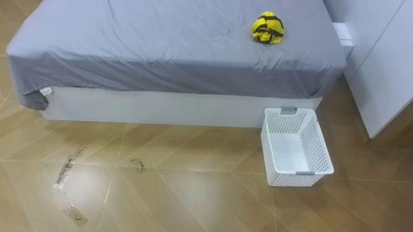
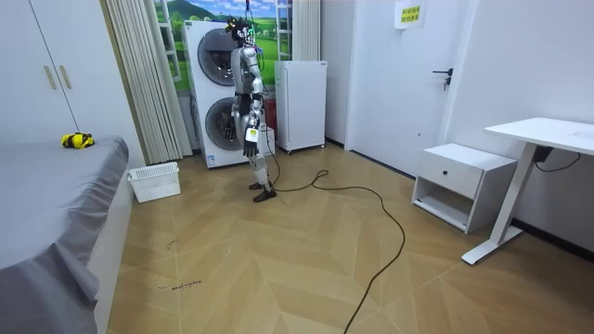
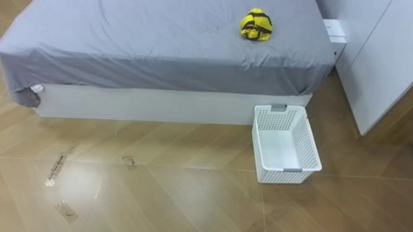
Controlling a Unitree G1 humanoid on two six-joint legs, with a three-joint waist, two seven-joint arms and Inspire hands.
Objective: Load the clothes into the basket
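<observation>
a: how far along is the task?

b: fig. 1, largest first. bed, under a grey sheet, across the top of your eye views. white wardrobe at its right end. white perforated basket on the wood floor, just beside the bed's near right corner, with nothing in it. yellow-and-black garment, crumpled on the sheet towards the near right corner, well apart from the basket. judged from this, nothing is done yet: approach, pick-up and drop are all left.

a: and the hands?

b: the room view shows the robot standing before the stacked washing machines, well apart from the bed. its left hand hangs at the hip; you cannot tell how the fingers are set at that range. nothing visible is carried.

a: what stands in your way?

b: bare floor lies between robot and bed. the basket sits on the direct line to the garment, so you would likely step beside it.
</observation>
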